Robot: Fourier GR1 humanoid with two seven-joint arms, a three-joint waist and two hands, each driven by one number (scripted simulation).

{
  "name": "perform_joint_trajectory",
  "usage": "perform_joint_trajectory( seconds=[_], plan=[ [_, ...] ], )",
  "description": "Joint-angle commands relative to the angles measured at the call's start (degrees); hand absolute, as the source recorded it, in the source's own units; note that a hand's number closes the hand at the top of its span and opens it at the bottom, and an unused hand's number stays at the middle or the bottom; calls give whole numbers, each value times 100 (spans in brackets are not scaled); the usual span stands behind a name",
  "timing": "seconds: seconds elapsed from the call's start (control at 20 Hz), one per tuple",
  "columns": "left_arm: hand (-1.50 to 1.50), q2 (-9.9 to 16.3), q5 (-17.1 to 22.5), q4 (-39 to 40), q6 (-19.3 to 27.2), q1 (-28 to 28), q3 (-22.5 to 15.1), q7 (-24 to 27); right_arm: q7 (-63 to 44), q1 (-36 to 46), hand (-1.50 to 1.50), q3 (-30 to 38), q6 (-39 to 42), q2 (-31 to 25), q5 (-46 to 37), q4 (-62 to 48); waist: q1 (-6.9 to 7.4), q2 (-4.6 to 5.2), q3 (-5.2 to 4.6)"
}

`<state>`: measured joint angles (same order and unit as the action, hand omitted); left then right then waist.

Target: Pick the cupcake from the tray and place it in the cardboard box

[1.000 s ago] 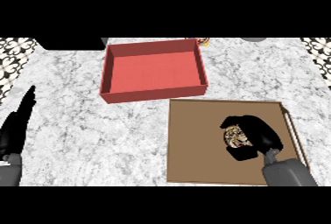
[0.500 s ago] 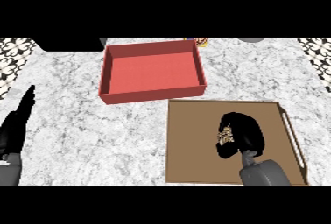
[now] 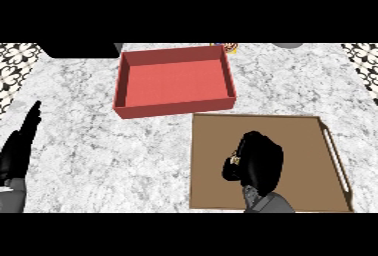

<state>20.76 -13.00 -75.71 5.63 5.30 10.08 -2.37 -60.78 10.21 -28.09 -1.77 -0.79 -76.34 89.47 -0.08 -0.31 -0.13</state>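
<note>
the right hand (image 3: 258,160) is curled round the cupcake (image 3: 235,160), over the brown tray (image 3: 295,130). the red box (image 3: 176,82) sits behind the tray. the left hand (image 3: 18,150) rests open at the left edge.

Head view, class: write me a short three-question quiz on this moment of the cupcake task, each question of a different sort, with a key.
1. True or false: the red box already holds the cupcake.
2. Which hand is curled over the cupcake on the brown tray? A) the left hand B) the right hand C) neither
3. Fill in: the left hand rests open near the view's ______ edge.

Key
1. False. The box's floor is bare; a sliver of the cupcake shows under the right hand, above the tray.
2. B.
3. Left.
</note>
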Motion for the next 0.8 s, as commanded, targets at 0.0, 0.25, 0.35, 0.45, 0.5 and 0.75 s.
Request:
perform_joint_trajectory(
  seconds=[0.0, 0.25, 0.35, 0.45, 0.5, 0.75],
  plan=[
    [0, 19, -10, -175, -19, -121, 11, 8, -1237, 670, 150, -323, 503, 75, -695, 602, 41, -3, 6],
    [0, -68, -100, 39, 41, 5, -6, 38, -972, 1351, 150, -826, 871, 76, -1229, 1006, 30, 20, 8],
    [0, -94, -97, -40, 22, 217, -3, -195, -679, 1656, 150, -578, 729, 76, -1136, 756, 30, 28, 11],
    [0, -78, -74, -206, -108, 170, -59, -348, -1115, 2584, 150, -657, 713, 76, -450, 146, 114, 37, 11],
    [0, -161, -86, -230, -43, -150, -65, 44, -1006, 2863, 150, -499, 530, 76, -193, -180, 156, 42, 10],
    [0, -102, -185, -149, -24, 405, -83, -367, -573, 3721, 150, 239, -419, 76, 480, -1002, 189, 75, 12]
  ],
)
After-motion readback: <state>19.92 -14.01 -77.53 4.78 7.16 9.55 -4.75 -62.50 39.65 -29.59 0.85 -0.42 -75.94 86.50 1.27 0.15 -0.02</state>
